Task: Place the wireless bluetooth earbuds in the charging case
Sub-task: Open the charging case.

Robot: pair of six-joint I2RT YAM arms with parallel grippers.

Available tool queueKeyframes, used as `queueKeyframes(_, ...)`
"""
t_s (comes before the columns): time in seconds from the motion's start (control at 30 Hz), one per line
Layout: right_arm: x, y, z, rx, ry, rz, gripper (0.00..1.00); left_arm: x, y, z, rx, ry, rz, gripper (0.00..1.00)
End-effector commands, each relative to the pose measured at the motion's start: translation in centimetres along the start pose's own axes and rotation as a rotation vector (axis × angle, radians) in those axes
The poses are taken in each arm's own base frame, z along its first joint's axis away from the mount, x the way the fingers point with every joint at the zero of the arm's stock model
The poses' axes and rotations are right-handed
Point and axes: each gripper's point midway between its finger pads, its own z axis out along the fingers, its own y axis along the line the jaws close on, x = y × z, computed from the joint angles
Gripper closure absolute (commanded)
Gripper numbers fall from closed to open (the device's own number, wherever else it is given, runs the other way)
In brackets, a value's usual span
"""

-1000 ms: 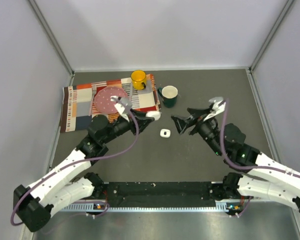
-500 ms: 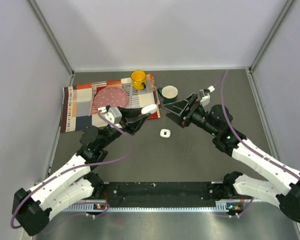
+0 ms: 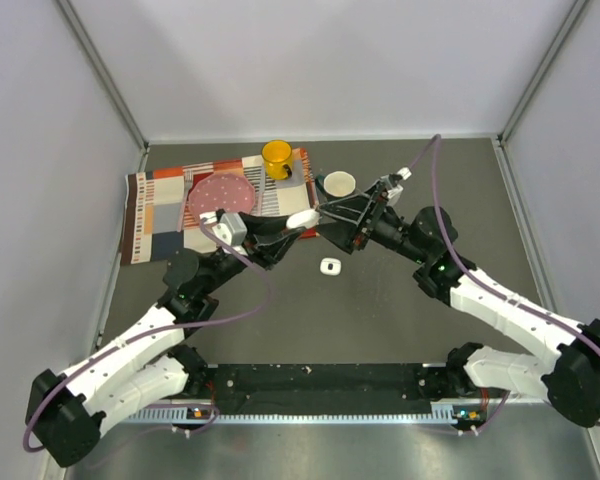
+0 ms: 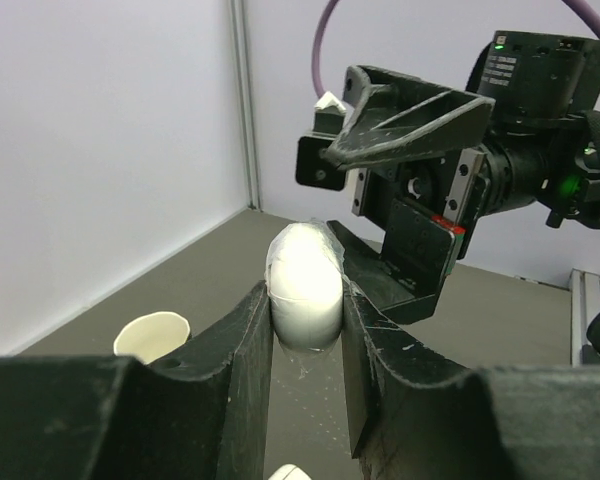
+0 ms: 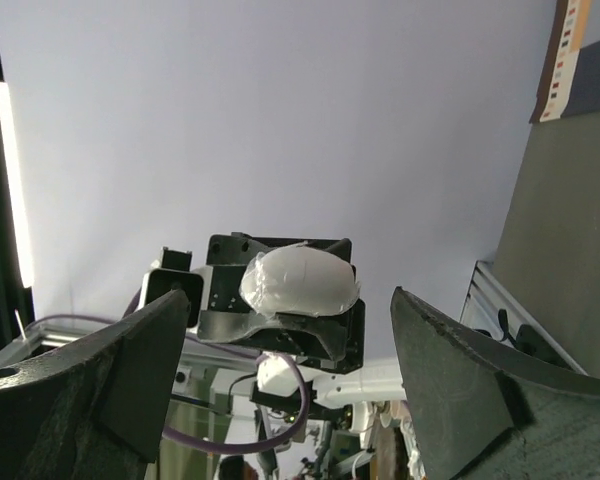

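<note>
My left gripper is shut on the charging case, a closed white oval pebble with clear film on it, and holds it above the table. In the left wrist view the case stands upright between my fingertips. My right gripper is open and faces the case from the right, close to it; the left wrist view shows it just behind the case. In the right wrist view the case sits ahead, between my spread fingers. One small white, rounded square thing with a dark spot lies on the table below.
A dark green mug with a white rim stands just behind the grippers. A yellow mug and a pink plate sit on a patterned cloth at the back left.
My right gripper has swung left and up towards the case. My left gripper lifted the case a little early on, then held still.
</note>
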Motion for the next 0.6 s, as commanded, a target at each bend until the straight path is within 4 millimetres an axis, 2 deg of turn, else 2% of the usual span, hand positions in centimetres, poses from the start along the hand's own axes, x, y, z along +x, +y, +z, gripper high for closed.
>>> queueKeyframes(0.0, 0.17, 2.48, 0.66, -0.074, 0.042, 0.001, 0.20, -1.47, -1.05, 0.69, 0.060, -0.055, -0.007, 1.00)
queueKeyframes(0.17, 0.04, 2.03, 1.00, -0.074, 0.039, 0.012, 0.34, -1.28, -1.36, 0.79, 0.079, -0.048, -0.009, 1.00)
queueKeyframes(0.27, 0.08, 2.02, 1.14, -0.073, 0.046, 0.014, 0.39, -1.20, -1.43, 0.76, 0.083, -0.046, -0.009, 1.00)
queueKeyframes(0.37, 0.10, 1.66, 1.23, -0.063, 0.049, 0.023, 0.51, -1.21, -1.61, 0.75, 0.093, -0.046, -0.013, 1.00)
queueKeyframes(0.57, 0.25, 1.82, 1.26, -0.079, 0.063, 0.035, 0.66, -1.13, -1.62, 0.80, 0.092, -0.043, -0.016, 1.00)
